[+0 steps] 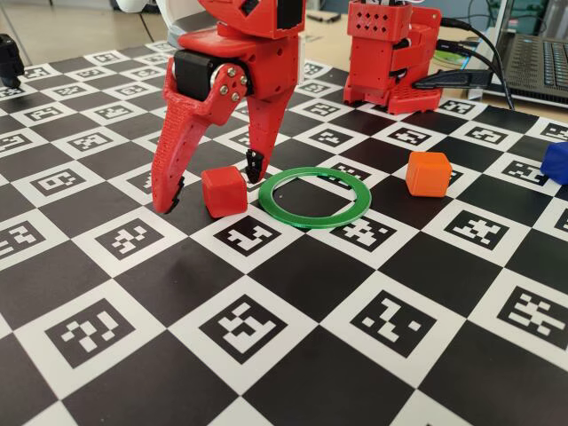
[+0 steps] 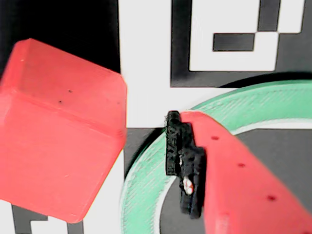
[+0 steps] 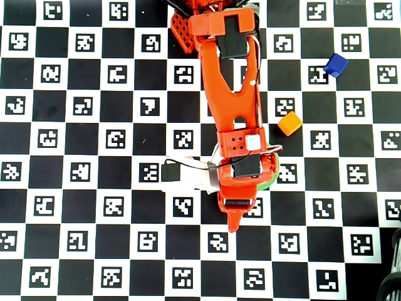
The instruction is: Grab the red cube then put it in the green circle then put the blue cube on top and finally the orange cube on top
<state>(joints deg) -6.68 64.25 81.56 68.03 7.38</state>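
Note:
The red cube [image 1: 224,191] sits on the checkered board just left of the green circle [image 1: 315,197], outside it. My gripper [image 1: 210,185] is open and lowered around the cube, one finger on its left near the board, the other between cube and ring. In the wrist view the red cube [image 2: 58,131] fills the left side, apart from the black-padded fingertip [image 2: 183,161], which hangs over the green circle's [image 2: 146,190] left rim. The orange cube [image 1: 429,173] lies right of the ring and the blue cube [image 1: 557,162] at the right edge. The overhead view shows the orange cube [image 3: 289,123] and blue cube [image 3: 336,64]; the arm hides the red cube there.
The board [image 1: 284,355] is covered in black and white marker squares. A red robot base [image 1: 390,53] stands at the back, with cables and a laptop [image 1: 537,58] behind right. A black object [image 1: 9,58] sits at the far left.

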